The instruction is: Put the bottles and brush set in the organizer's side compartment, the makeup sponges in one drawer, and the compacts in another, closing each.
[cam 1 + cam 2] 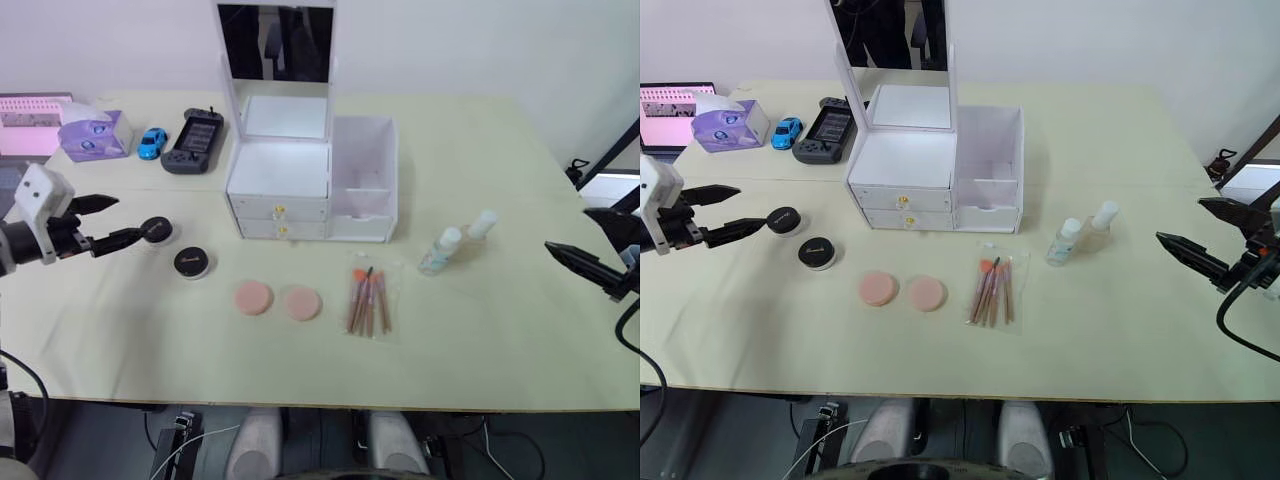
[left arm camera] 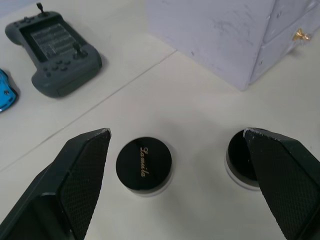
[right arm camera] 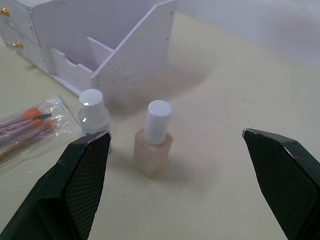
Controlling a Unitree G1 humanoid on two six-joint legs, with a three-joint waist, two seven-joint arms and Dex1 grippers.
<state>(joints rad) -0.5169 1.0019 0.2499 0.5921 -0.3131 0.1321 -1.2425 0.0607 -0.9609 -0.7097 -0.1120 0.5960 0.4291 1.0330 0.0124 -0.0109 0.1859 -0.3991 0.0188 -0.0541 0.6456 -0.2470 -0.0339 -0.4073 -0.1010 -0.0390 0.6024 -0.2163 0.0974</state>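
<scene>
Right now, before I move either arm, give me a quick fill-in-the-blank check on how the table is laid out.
1. Both drawers of the white plastic organizer are ____.
2. The two round pink makeup sponges lie in front of the organizer, and the number of round black compacts on the table is ____.
3. The open right tool faces two upright ____.
4. The clear packet of brushes lies flat on the cream ____.

Missing words: closed; two; bottles; table
</scene>
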